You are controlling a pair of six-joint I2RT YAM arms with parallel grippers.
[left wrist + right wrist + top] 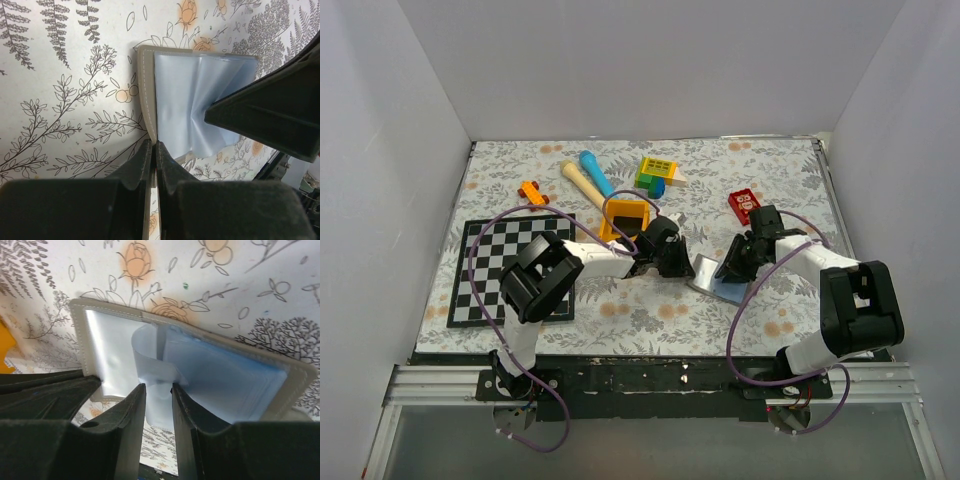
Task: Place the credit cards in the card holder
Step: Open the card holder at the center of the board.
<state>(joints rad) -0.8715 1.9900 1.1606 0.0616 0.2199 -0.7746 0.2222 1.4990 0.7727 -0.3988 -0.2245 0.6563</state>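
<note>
When you look from the top, both arms meet in the middle of the flowery table (650,315), with the grey wallet (712,286) lying open flat between the left gripper (688,266) and the right gripper (730,270). A checkerboard (485,275) sits off to the left, an orange tray (611,221) is just behind the left gripper, and a red block (744,206) is behind the right one.

Left wrist cam: the fingers (142,165) are squeezed together on the wallet's (146,90) grey edge, and the pale blue pockets (180,95) face up. The right gripper's tip pokes into them from the right.

Right wrist cam: the fingers (131,412) sit a little apart with a curled bit of blue pocket (156,372) between them. Honestly can't tell if they're actually pinching it. The wallet (77,320) is spread open right in front.
</note>
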